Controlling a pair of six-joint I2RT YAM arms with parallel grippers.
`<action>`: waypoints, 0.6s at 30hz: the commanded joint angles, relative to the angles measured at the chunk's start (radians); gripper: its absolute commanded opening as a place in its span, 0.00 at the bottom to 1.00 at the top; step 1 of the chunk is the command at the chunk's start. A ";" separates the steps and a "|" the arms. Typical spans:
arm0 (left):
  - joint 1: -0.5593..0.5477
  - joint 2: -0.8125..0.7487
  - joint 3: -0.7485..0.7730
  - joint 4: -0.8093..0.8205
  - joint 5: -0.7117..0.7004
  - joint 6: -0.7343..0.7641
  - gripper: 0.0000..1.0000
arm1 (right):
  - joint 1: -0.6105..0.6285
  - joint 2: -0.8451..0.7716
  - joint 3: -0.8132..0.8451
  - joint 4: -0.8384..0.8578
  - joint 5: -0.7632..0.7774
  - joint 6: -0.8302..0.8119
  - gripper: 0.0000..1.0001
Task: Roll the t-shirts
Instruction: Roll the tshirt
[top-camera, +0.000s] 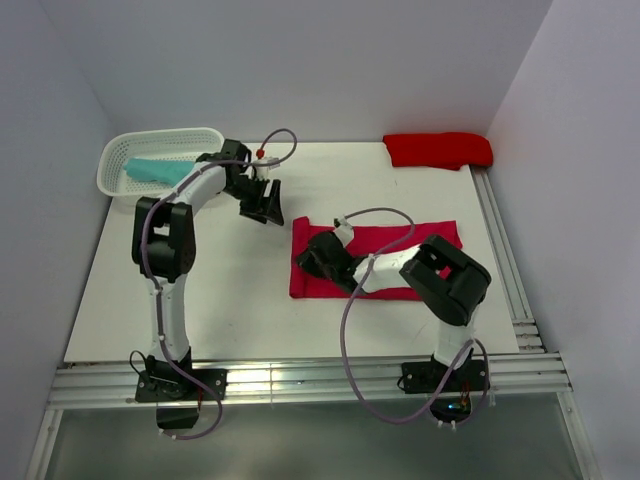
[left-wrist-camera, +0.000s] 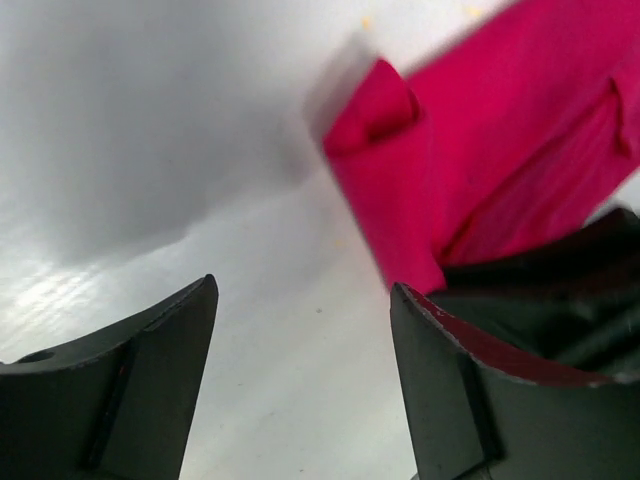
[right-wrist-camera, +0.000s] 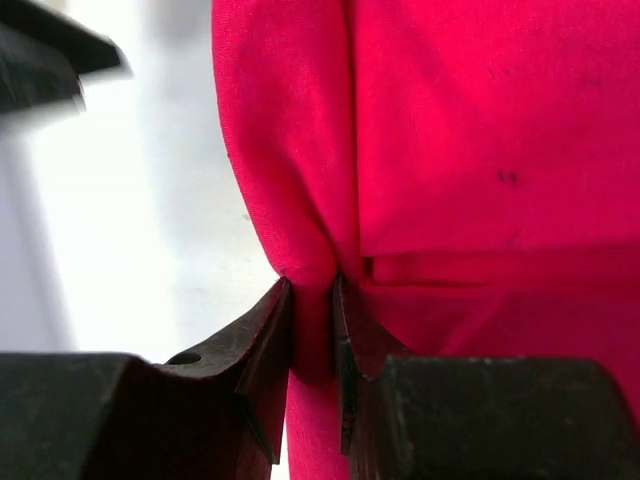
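A raspberry-crimson t-shirt lies folded into a long strip on the white table, right of centre. My right gripper is at the strip's left end. The right wrist view shows my right gripper shut on a pinched fold at the edge of the cloth. My left gripper hovers up and to the left of that end, with nothing in it. In the left wrist view my left gripper is open over bare table, the crimson cloth beyond it. A scarlet t-shirt lies bunched at the far right. A teal t-shirt rests in the basket.
The white lattice basket stands at the far left corner, close behind the left arm. Metal rails run along the table's near edge and right edge. Walls close in the back and both sides.
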 joint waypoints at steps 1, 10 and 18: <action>-0.001 -0.084 -0.089 0.059 0.181 0.062 0.75 | -0.062 0.035 -0.127 0.347 -0.207 0.083 0.24; 0.001 -0.036 -0.272 0.324 0.353 -0.072 0.76 | -0.100 0.208 -0.239 0.775 -0.353 0.287 0.22; -0.021 -0.006 -0.329 0.437 0.235 -0.189 0.68 | -0.099 0.273 -0.267 0.925 -0.402 0.353 0.21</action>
